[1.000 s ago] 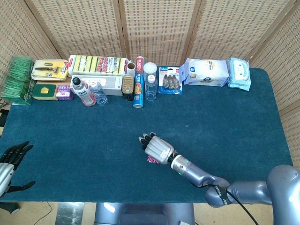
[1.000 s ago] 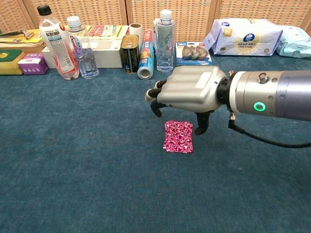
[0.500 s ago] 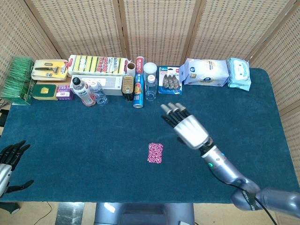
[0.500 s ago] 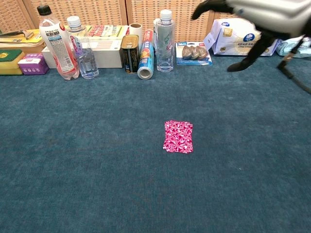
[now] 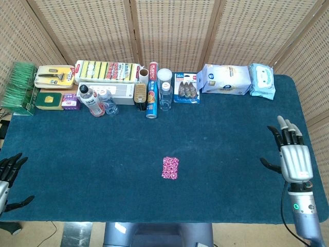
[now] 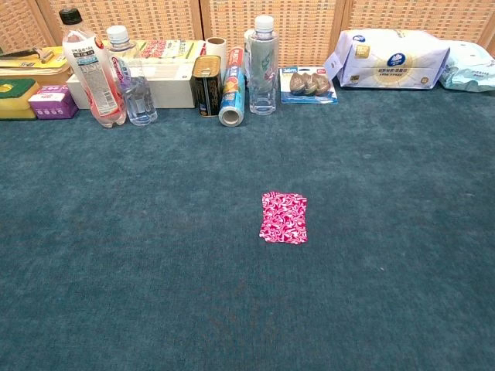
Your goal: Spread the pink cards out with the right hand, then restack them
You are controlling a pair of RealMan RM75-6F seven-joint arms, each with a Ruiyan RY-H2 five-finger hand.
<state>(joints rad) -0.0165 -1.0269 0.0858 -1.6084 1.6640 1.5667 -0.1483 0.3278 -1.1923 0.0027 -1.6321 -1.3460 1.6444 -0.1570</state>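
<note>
my right hand (image 5: 293, 160) withdrawn to table's right edge, fingers apart, empty | pink cards (image 5: 170, 168) stacked mid-table | task looks finished

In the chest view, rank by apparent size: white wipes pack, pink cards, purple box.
1. White wipes pack, clearly largest, though it sits farther back.
2. Pink cards and purple box look similar; the cards lie nearer the camera, so no ranking.

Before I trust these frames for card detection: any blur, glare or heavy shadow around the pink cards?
Head view: pink cards small but sharp, light even, no glare on the blue cloth. Chest view: cards crisp, pattern readable, only a thin shadow at their edges; slight glare on the bottles behind.
</note>
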